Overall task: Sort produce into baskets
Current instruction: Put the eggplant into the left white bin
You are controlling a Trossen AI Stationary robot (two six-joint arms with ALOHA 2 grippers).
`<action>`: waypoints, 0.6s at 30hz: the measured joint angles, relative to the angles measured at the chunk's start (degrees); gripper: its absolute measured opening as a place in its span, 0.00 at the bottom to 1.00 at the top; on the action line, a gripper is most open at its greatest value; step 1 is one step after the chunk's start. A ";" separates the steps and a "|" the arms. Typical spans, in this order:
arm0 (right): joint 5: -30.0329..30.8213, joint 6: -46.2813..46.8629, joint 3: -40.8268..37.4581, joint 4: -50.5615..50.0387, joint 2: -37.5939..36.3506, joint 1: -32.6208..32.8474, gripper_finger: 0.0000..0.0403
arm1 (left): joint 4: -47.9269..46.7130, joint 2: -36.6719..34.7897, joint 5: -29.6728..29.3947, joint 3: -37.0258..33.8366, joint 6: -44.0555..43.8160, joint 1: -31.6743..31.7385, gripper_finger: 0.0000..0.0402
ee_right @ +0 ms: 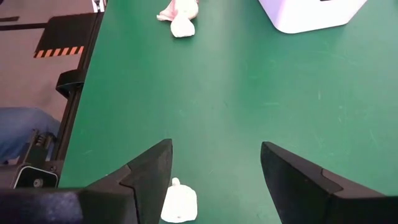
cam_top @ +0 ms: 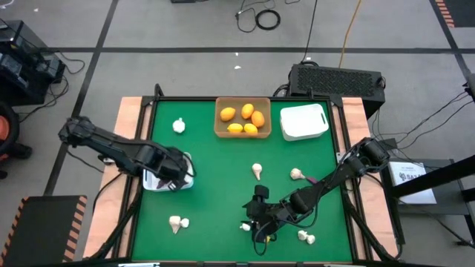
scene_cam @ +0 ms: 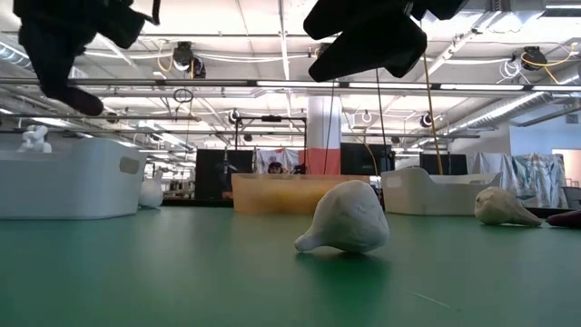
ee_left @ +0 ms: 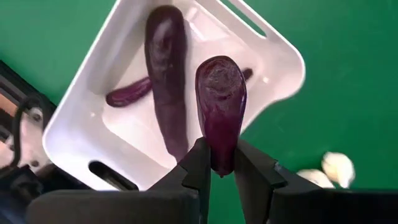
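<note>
My left gripper (ee_left: pixel 222 171) hangs over the near-left white basket (ee_left: pixel 273 56), shut on a dark purple piece (ee_left: pixel 221 99). Two more purple pieces (ee_left: pixel 166 87) lie in that basket. In the high view the left gripper (cam_top: pixel 172 176) covers this basket (cam_top: pixel 152 182). My right gripper (ee_right: pixel 214 165) stands open above the green table near the front, pointing left, with a garlic bulb (ee_right: pixel 180 202) beside one finger. Orange and yellow fruits (cam_top: pixel 243 119) fill the tan basket (cam_top: pixel 220 132). Another white basket (cam_top: pixel 304 121) stands at the far right. My left gripper pinches the purple piece by one end (ee_left: pixel 222 155) between its two fingers. The fingers point down from above and lie along the piece. The piece reaches out beyond the fingertips, clear of the basket below it.
Garlic bulbs lie loose on the table: one far left (cam_top: pixel 179 125), two in the middle (cam_top: pixel 257 171) (cam_top: pixel 297 174), a pair near left (cam_top: pixel 178 222) and a pair near right (cam_top: pixel 306 237). The table has a black rail border (cam_top: pixel 132 111).
</note>
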 joint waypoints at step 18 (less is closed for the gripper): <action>-0.06 -0.02 0.00 -0.12 0.00 0.00 0.58 | -0.70 7.83 -1.61 -0.02 8.98 -0.10 0.40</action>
